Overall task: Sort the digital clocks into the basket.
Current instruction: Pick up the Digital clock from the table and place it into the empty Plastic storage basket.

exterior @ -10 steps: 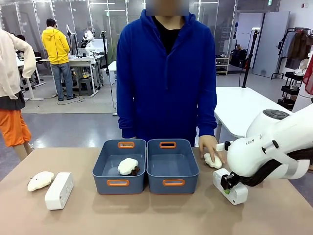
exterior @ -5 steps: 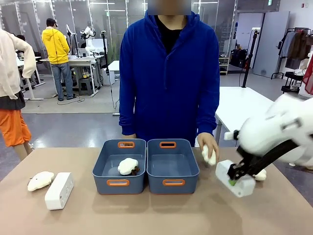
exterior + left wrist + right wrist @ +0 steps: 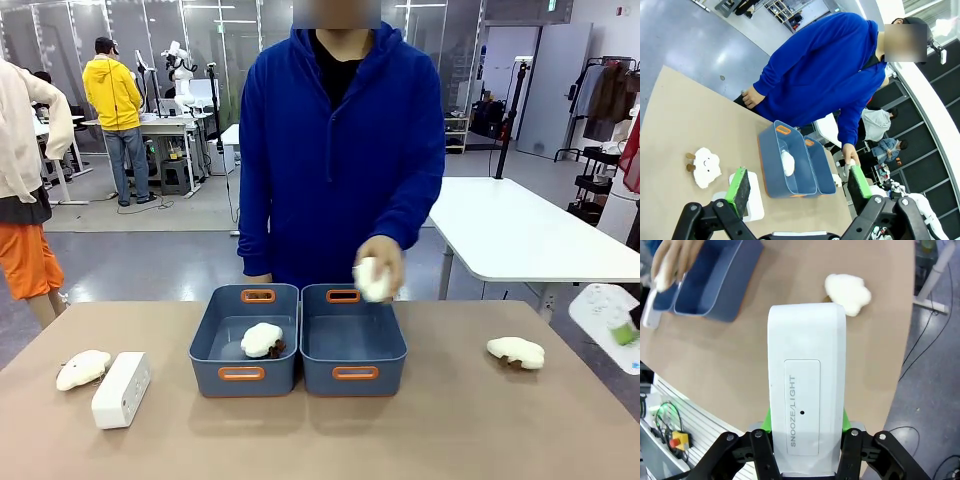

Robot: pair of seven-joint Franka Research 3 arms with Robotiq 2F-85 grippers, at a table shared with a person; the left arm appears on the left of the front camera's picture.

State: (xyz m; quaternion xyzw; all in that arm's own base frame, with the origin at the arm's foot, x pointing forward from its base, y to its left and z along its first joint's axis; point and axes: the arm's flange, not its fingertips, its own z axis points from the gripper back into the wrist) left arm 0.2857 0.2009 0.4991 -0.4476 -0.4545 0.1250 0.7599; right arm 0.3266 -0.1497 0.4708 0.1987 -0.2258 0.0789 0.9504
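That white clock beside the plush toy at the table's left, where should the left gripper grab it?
Probably from straight above, pinching the digital clock at mid-length across its narrow width: it lies flat, a long block with parallel sides. The plush toy lies close on its left, so stay mid-body. The left gripper is open.

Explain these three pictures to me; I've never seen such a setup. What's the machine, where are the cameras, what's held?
A two-armed robot shares a table with a person. The wide picture looks across the table; the other two come from a camera on each wrist. The right claw is shut on a digital clock; the left claw hangs open, empty. On the table: a blue basket, its twin, a second clock and plush toys. The person's hand holds another plush toy over the first basket.
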